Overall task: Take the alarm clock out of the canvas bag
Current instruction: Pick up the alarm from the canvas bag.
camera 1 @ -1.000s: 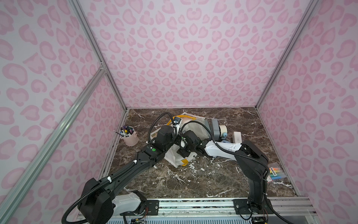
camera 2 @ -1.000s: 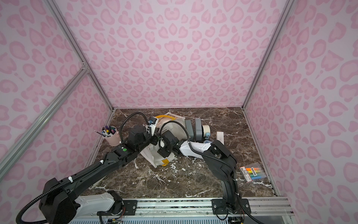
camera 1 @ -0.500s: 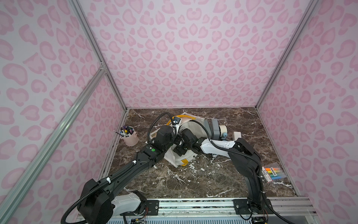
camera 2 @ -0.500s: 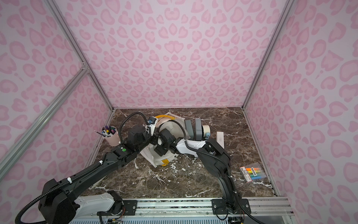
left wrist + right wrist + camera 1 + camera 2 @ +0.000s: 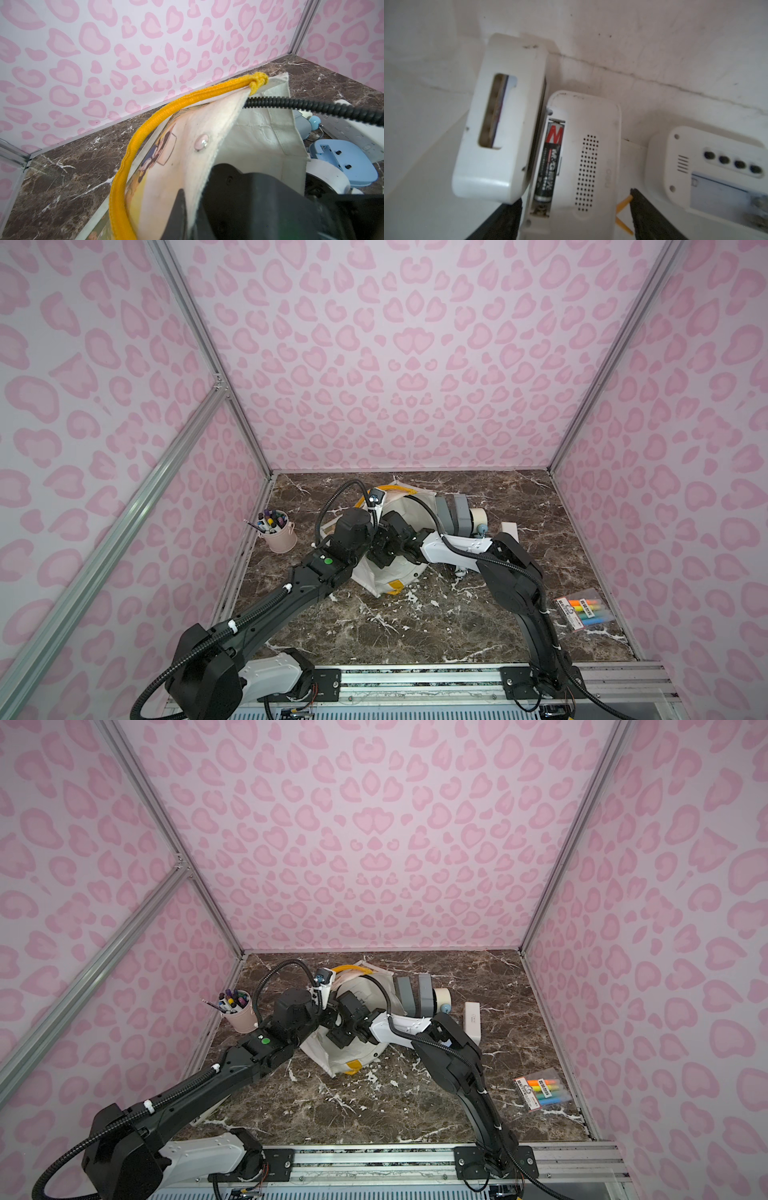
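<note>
The off-white canvas bag (image 5: 388, 578) (image 5: 357, 1052) lies on its side on the marble floor, mouth toward both arms. My left gripper (image 5: 193, 212) is shut on the bag's upper rim next to the yellow handle (image 5: 145, 128) and holds the mouth up. My right gripper (image 5: 577, 216) is inside the bag and hidden in both top views. It stands open around a white alarm clock (image 5: 591, 145) with a bare battery; its right finger (image 5: 645, 212) is clear of the case. A second white clock (image 5: 500, 124) leans on this one, and a third (image 5: 706, 172) lies beside it.
A pink pen bucket (image 5: 279, 536) stands by the left wall. Grey blocks (image 5: 453, 514), a cream roll (image 5: 478, 516) and a white box (image 5: 509, 529) sit right of the bag. A light blue clock (image 5: 342, 162) lies outside it. A marker pack (image 5: 584, 611) is at the right.
My right arm has pushed further left and deeper into the bag's mouth. The left arm still holds the rim in the same place.
</note>
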Tool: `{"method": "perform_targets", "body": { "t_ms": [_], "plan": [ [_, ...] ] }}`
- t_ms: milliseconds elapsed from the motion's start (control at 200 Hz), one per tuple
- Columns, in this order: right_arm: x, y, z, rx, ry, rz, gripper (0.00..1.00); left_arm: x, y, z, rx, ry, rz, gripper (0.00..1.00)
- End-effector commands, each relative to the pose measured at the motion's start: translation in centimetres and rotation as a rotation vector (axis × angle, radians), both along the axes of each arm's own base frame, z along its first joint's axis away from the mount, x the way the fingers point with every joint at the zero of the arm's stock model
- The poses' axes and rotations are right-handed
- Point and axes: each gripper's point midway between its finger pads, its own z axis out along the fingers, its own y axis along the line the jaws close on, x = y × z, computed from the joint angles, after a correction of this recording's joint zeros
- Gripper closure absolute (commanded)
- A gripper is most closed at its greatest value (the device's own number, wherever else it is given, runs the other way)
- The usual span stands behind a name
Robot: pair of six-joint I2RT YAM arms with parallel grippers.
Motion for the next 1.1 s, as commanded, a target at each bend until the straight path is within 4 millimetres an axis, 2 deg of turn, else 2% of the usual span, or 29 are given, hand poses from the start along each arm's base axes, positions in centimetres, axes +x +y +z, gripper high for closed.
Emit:
{"method": "perform_targets", "body": {
  "t_ms": [0, 145, 260, 325, 350, 490, 1095],
  "plan": [
    [-0.1, 0.5, 0.0, 0.015, 0.006, 0.009, 0.28, -0.2, -0.7, 0.3, -0.031, -0.002, -0.033, 0.97],
    [-0.5, 0.3, 0.0, 0.008, 0.005, 0.016, 0.42, -0.2, -0.6, 0.1, -0.024, -0.001, -0.025, 0.97],
    [-1.1, 0.0, 0.0, 0.007, 0.016, 0.024, 0.48, 0.0, -0.2, -0.1, -0.01, 0.003, -0.006, 0.97],
    [-1.1, -0.1, 0.5, 0.015, 0.008, 0.023, 0.49, 0.1, 0.0, -0.3, -0.001, 0.007, 0.007, 0.97],
    [-1.7, -0.9, -0.5, -0.007, 0.025, 0.02, 0.49, 0.1, 0.1, -0.4, 0.004, 0.008, 0.012, 0.97],
    [-2.5, -2.0, -0.2, -0.01, 0.022, 0.013, 0.53, 0.1, 0.3, -0.5, 0.006, 0.008, 0.021, 0.97],
    [-5.8, -7.0, 0.5, -0.051, 0.01, -0.022, 0.53, 0.7, 1.4, -0.9, 0.032, 0.019, 0.097, 0.97]
  ]
}}
